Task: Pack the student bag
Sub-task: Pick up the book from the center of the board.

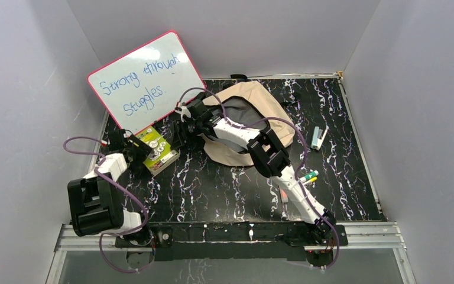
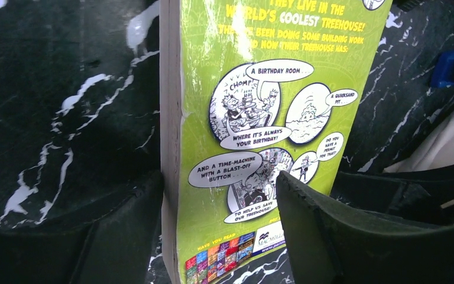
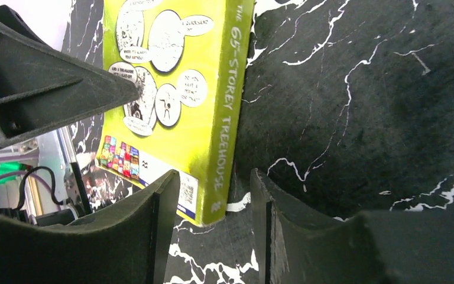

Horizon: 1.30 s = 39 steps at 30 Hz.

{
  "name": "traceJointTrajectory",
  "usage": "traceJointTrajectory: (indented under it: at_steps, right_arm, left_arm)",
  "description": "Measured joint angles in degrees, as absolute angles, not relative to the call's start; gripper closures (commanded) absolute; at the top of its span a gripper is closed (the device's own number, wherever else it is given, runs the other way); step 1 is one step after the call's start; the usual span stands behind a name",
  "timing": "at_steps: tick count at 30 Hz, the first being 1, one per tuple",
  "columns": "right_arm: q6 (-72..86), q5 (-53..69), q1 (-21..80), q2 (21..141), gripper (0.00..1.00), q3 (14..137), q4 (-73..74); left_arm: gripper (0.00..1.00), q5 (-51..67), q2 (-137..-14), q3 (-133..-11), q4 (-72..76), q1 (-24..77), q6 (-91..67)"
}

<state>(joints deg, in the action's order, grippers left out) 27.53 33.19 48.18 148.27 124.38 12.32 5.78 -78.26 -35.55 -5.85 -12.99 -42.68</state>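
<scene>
The student bag [image 1: 249, 94] lies beige and slumped at the back middle of the table, partly under my right arm. A lime-green paperback [image 1: 157, 149] lies flat left of it. My left gripper [image 1: 136, 148] is at the book's left side. In the left wrist view its jaws [image 2: 219, 180] stand open astride the book [image 2: 254, 136], one finger by the page edge, the other over the cover. My right gripper [image 1: 181, 132] is at the book's right end. It is open [image 3: 214, 174] around the spine corner of the book [image 3: 177, 89], with a gap to the right finger.
A red-framed whiteboard [image 1: 145, 80] leans on the back wall behind the book. A small light-blue stapler [image 1: 318, 137] lies at the right. Markers [image 1: 308, 176] and an orange item [image 1: 285, 196] lie beside my right arm. The black marbled table [image 1: 213, 189] is walled on three sides.
</scene>
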Motion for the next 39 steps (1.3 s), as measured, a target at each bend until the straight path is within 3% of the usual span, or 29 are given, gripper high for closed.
traceJointTrajectory:
  at_steps: [9,19,27,39]
  right_arm:
    - [27.9,32.5,48.9,148.3,0.55,122.6,9.6]
    - [26.6,24.6,49.6,134.4,0.59,100.6,4.2]
    - [26.5,18.5,50.5,120.2,0.55,81.9,6.5]
    - [23.5,15.9,51.8,113.5,0.48,74.2,7.4]
  left_arm:
    - [0.35,11.1,-81.1,-37.0,-3.9,-12.9,-41.5]
    - [0.35,13.8,-76.3,-32.3,-3.1,-8.2,-42.7]
    - [0.34,17.0,-69.5,-26.7,-3.5,0.9,-45.5]
    - [0.21,14.5,-67.2,-29.9,-13.8,3.5,-44.2]
